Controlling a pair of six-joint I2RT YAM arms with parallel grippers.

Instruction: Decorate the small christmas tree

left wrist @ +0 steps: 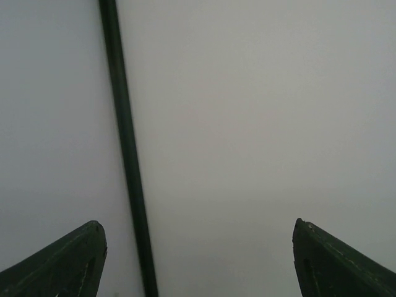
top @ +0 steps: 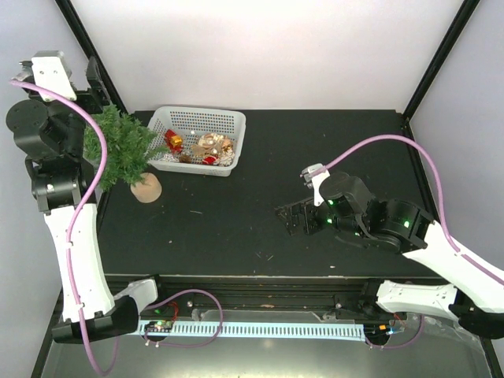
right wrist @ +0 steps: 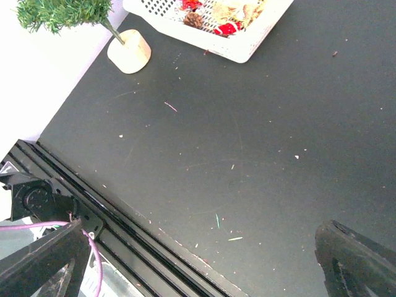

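Observation:
The small christmas tree (top: 122,148) stands on its round tan base (top: 146,187) at the table's far left, bare of ornaments as far as I can see. It also shows in the right wrist view (right wrist: 59,12). A white basket (top: 206,116) just right of it holds red, gold and tan ornaments (top: 201,146). My left gripper (left wrist: 197,226) is raised high at the left, above and behind the tree, open and empty, facing the back wall. My right gripper (top: 293,218) hovers low over the table's right middle, open and empty, far from the tree.
The basket (right wrist: 247,48) and tree base (right wrist: 130,51) sit at the top of the right wrist view. The table's front edge with a black rail (right wrist: 124,238) lies close under the right gripper (right wrist: 201,229). A black frame post (left wrist: 127,148) crosses the left wrist view.

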